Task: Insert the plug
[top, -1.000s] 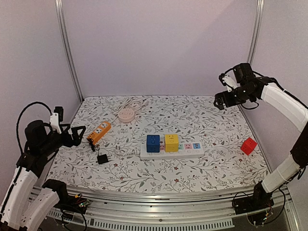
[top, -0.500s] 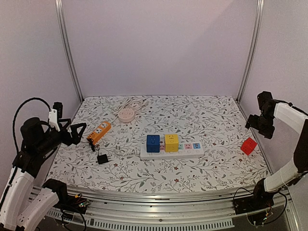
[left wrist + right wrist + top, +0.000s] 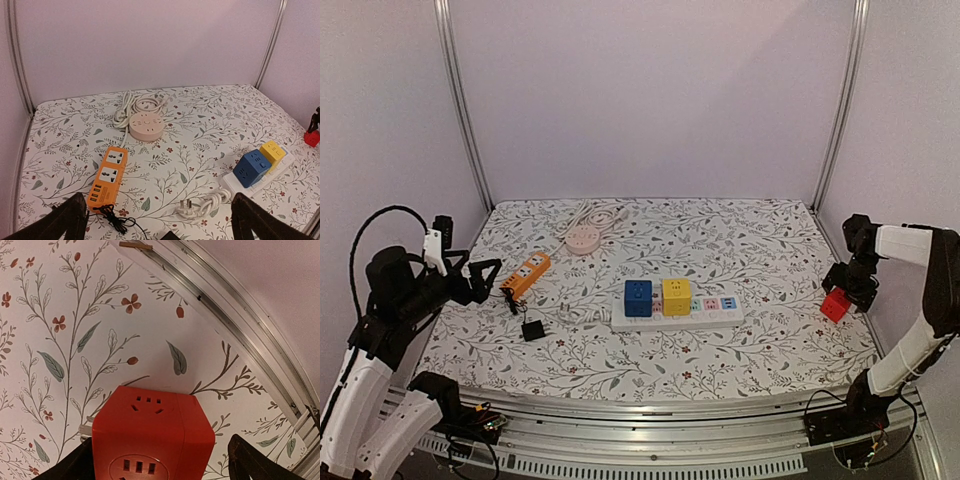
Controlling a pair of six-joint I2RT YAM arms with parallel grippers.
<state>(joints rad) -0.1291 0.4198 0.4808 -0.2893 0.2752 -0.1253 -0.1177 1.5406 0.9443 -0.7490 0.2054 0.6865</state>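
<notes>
At the left edge of the flower-patterned bench [image 3: 770, 250], the left claw [image 3: 486, 273] is held above the surface with its fingers [image 3: 69, 221] spread wide, and nothing is gripped between them. Just beside it, an orange rectangular power strip [image 3: 526, 274] is laid at a slant, with a small black square adapter [image 3: 533, 330] near its lower end. Farther back, a round pink socket hub [image 3: 583, 238] is seen with its white cord looped behind it. Near the middle, a long white power strip [image 3: 720, 311] is occupied by a blue cube adapter [image 3: 638, 297] and a yellow cube adapter [image 3: 676, 295], set side by side. The red cube plug [image 3: 835, 307] is found on the bench by the right edge, well apart from the white strip. It is straddled by the right claw [image 3: 844, 287], whose fingers [image 3: 249, 462] are parted on either side; a gap is seen on one side, so no grip is closed.
</notes>
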